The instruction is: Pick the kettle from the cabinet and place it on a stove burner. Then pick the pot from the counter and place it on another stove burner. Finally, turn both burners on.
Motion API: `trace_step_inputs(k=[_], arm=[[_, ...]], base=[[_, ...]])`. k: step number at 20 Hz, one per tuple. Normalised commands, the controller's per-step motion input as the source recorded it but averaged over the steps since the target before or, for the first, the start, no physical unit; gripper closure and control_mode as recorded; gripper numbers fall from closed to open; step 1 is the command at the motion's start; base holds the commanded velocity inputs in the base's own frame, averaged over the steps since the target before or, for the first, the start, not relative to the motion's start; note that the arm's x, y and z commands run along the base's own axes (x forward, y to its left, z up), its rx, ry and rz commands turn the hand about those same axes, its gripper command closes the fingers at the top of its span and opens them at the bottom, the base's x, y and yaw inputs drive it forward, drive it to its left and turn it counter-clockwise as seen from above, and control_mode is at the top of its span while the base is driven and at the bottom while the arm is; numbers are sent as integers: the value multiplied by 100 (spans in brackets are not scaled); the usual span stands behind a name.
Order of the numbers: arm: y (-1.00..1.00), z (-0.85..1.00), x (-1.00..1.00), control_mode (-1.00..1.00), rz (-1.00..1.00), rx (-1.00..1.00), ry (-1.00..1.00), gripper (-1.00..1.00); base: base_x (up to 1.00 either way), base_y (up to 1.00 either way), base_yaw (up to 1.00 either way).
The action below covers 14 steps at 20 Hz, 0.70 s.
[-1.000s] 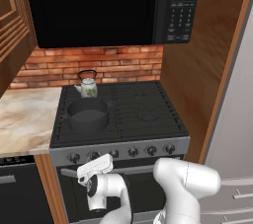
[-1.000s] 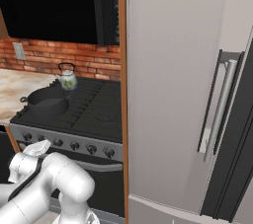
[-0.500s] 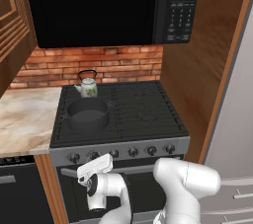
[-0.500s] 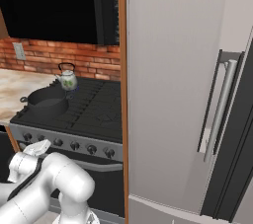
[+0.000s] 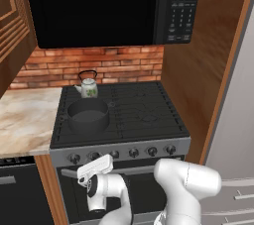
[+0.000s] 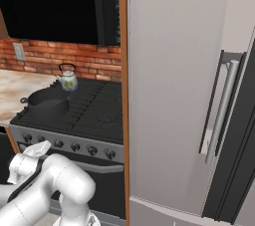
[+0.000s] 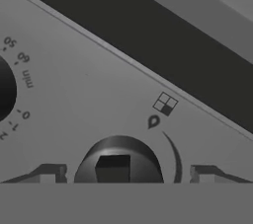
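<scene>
The whitish kettle stands on the back left burner of the black cooktop. In front of it the dark pot sits on the front left burner. My gripper is low at the stove's steel front, pointing at the knob row. In the hand view its fingertips stand wide apart on either side of a dark round knob, with gaps to both sides, so it is open. A flame mark and a burner diagram are printed above that knob.
A second dial with minute marks lies left of the knob. The beige counter adjoins the stove on the left, below the wooden cabinet. A black microwave hangs over the cooktop; a tall fridge stands right.
</scene>
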Motion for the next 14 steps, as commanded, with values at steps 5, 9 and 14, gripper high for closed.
trace_step_inputs(k=[5,9,14], arm=[[8,0,-4,-100,1,0,0,-100],[16,0,-27,-100,3,0,0,-100],[21,0,-40,-100,4,0,0,-100]], base=[[0,0,0],[0,0,0],[0,0,0]])
